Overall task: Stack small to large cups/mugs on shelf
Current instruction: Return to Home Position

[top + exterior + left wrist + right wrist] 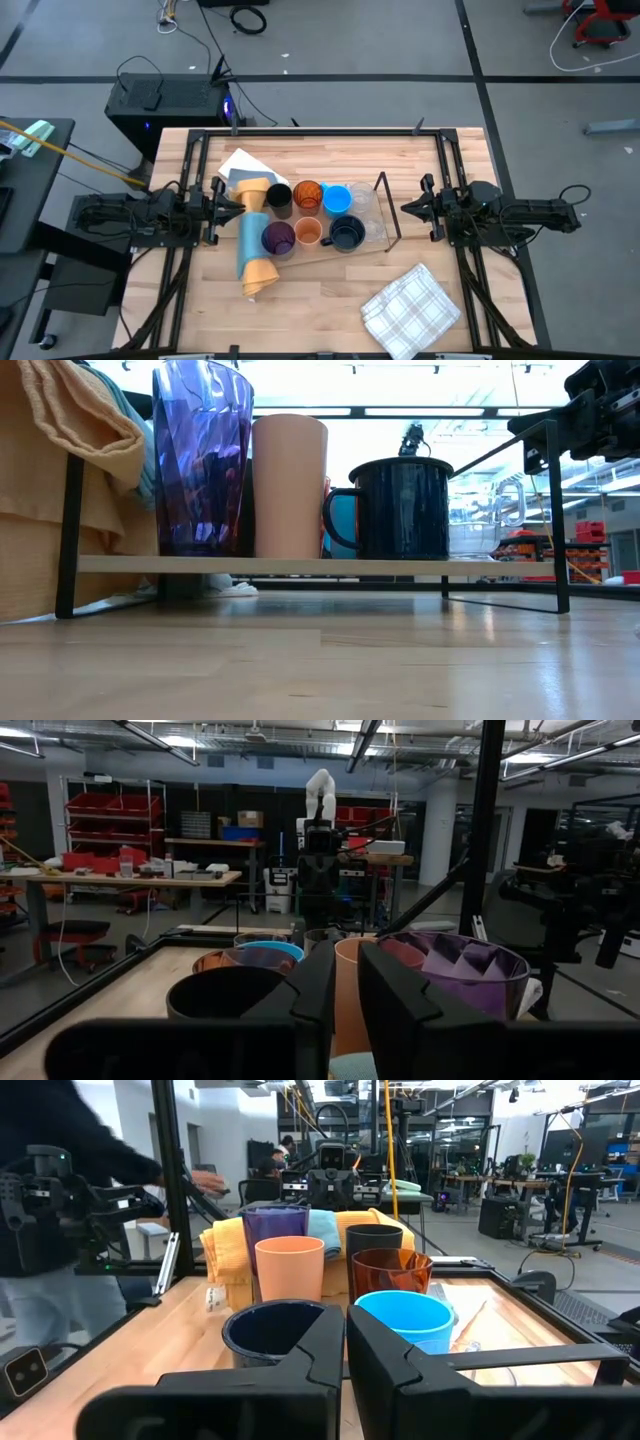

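Purple translucent tumbler [200,455], peach cup [289,485] and dark handled mug [405,508] stand on the black rod shelf [200,565]. Left pincer [218,207] and right pincer [408,207] flank it, both narrow and empty.

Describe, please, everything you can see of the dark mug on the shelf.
The mug is dark blue and glossy, like enamelled metal, with one loop handle on the side facing the peach cup. It stands upright, mouth up, and looks empty in the right wrist view. It rests on the shelf, in the row nearer the low camera. Whether it touches the peach cup cannot be told. The blue cup stands just behind it.
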You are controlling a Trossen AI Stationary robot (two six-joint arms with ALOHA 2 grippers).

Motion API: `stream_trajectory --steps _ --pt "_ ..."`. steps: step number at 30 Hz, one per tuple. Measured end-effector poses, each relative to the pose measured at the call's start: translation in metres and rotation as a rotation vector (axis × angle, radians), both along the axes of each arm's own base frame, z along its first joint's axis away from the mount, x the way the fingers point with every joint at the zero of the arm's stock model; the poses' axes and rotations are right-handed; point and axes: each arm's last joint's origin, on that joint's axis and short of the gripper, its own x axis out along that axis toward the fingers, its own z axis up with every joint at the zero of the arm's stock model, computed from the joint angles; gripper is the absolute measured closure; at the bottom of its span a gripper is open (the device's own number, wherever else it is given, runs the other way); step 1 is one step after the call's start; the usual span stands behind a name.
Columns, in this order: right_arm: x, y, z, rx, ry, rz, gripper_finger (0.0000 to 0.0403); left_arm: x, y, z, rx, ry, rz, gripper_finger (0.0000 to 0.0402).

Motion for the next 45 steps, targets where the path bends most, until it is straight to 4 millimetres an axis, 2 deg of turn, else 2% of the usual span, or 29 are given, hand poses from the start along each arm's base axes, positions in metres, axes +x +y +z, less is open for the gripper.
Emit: stream_trajectory --steps 10,45 --pt "0.0000 0.0000 0.0000 0.000 0.000 0.000 0.0378 0.0000 0.0000 0.0000 0.001 0.000 0.000 0.0338" --pt "0.0000 0.0000 -0.0001 0.000 0.000 0.000 0.0378 0.0000 0.0000 0.0000 0.000 0.000 0.000 0.0348"
